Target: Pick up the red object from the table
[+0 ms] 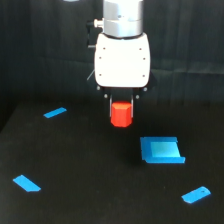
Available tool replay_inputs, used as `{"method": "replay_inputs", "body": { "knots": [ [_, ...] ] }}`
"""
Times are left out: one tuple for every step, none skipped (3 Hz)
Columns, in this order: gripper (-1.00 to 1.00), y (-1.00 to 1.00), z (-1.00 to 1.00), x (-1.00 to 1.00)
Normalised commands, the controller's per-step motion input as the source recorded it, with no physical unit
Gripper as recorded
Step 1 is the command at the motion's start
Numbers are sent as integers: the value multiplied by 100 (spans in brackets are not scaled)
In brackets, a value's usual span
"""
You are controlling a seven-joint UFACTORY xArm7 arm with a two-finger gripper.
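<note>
The red object (121,115), a small orange-red block, is held just under the white gripper body, near the middle of the exterior view. My gripper (121,106) points straight down and is shut on the block's upper part, with a dark finger on either side of it. The block's lower half shows below the fingers. I cannot tell whether its underside touches the black table (85,170) or hangs just above it.
Flat blue pieces lie scattered on the table: a thin strip (55,112) at the left, a larger square piece (161,150) just right of the gripper, one (26,183) at the front left and one (196,194) at the front right.
</note>
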Motion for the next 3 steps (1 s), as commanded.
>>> {"method": "replay_inputs", "body": {
  "knots": [
    [-94, 0, 4, -2],
    [-98, 6, 6, 8],
    [-95, 2, -1, 2]
  ]
}}
